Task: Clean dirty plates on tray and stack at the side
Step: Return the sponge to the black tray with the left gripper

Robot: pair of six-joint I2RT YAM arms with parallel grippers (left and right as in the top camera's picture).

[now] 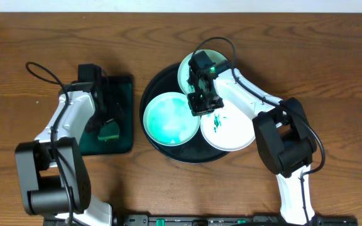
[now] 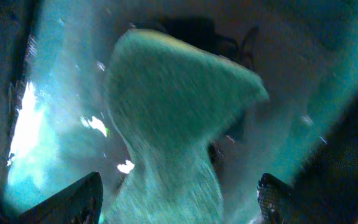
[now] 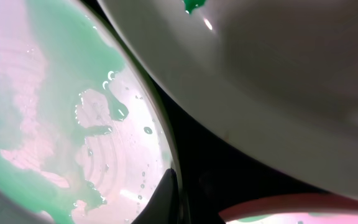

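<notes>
At frame centre the right gripper [image 1: 201,103] hangs low over the black tray [image 1: 151,88], with the green-flooded plate [image 1: 168,119] just left of it and the smeared plate [image 1: 231,129] lower right. Its jaws are shut. At left, the left gripper [image 1: 107,120] stands wide around the sponge [image 1: 109,132].

Glossy wet plates [image 1: 168,119], matt wood-grain table [image 1: 30,37]
</notes>
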